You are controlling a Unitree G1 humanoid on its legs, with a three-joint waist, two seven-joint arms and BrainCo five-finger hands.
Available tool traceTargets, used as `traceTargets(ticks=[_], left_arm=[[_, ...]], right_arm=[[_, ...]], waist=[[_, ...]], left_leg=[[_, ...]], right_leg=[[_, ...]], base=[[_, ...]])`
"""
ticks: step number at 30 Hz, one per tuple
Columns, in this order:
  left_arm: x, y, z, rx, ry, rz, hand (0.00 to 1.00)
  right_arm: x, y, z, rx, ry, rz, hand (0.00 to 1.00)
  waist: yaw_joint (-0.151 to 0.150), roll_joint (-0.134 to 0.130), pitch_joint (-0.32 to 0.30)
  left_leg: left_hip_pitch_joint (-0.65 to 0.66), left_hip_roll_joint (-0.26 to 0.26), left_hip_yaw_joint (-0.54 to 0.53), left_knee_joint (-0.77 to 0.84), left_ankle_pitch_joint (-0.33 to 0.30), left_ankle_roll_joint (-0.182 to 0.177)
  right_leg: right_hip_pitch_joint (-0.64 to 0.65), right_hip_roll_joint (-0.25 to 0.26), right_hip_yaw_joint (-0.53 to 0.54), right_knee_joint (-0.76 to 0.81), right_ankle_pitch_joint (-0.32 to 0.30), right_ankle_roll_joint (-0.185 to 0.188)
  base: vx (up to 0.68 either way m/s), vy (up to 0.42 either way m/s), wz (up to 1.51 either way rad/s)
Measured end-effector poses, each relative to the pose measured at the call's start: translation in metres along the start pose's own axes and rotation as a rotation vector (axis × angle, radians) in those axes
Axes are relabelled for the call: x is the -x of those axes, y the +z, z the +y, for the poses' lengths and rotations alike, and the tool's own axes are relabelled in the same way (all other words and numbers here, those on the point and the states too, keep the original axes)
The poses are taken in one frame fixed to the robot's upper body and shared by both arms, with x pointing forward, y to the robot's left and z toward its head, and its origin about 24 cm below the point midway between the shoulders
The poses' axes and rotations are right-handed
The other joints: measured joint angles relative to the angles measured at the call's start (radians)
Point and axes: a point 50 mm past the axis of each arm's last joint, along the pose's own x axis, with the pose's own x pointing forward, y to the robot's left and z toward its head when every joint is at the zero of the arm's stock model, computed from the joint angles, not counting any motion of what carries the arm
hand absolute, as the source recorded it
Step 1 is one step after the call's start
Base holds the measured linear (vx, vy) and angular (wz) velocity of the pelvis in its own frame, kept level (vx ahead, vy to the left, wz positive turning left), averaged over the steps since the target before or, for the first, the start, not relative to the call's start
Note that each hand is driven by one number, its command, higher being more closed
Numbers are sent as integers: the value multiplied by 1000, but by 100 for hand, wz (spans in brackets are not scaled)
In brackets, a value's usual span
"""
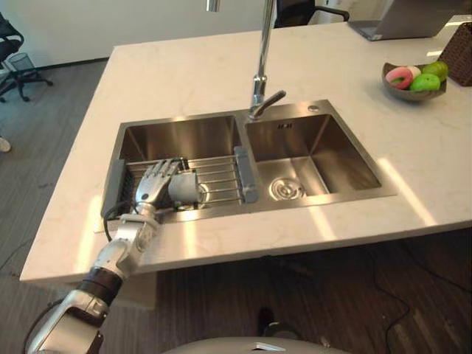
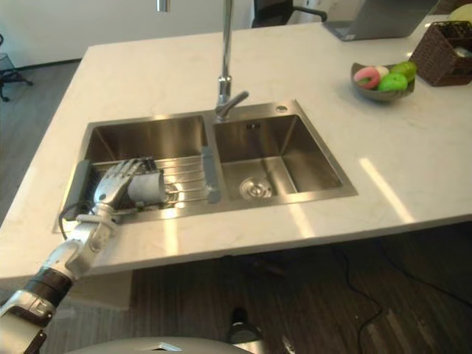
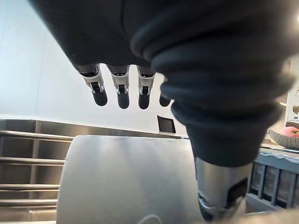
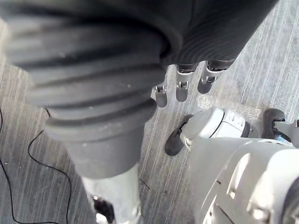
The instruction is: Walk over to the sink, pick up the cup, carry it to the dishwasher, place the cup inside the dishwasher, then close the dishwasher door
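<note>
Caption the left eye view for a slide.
Left hand, fingers open, at the cup on the rack in the sink's left basin.

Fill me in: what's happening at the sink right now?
The left hand is in the left basin of the sink, its fingers straight over the grey cup, which rests on the wire rack. The cup is not gripped yet. The right hand hangs open above the floor.

Silver-grey and jointed along the left arm (image 1: 124, 247), with a black band (image 1: 99, 284) further up from the dark ribbed cover (image 3: 224, 70), and beyond that cover, on left hand (image 1: 156, 181) and right hand (image 4: 181, 88) alike, slim silver fingers (image 3: 122, 91) ending in rounded dark tips.
</note>
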Motion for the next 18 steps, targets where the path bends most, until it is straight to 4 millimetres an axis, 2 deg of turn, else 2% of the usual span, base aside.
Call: traceTargets(ticks=[4,9,18], left_arm=[[-2,-3,-1,-31,1,6,0],[-4,-10,-4,-88,-14,35,0],[-11,-5,-15,-147,-248,-43,0]], right_arm=[[-1,11,9,7,22,-15,0],[-1,14,9,4,25,-15,0],[-1,13,9,-2,33,1,0]], waist=[[0,-5,3],[-2,-11,4],[-4,-2,-1]], left_leg=[[7,-4,0,0,0,1],[10,-3,0,1,-2,1],[11,-2,2,1,-6,0]], right_leg=[[7,-4,0,0,1,2],[9,-5,1,0,1,2],[9,-4,4,0,-2,5]], base=[[-10,15,1],[-36,2,-1],[0,0,0]])
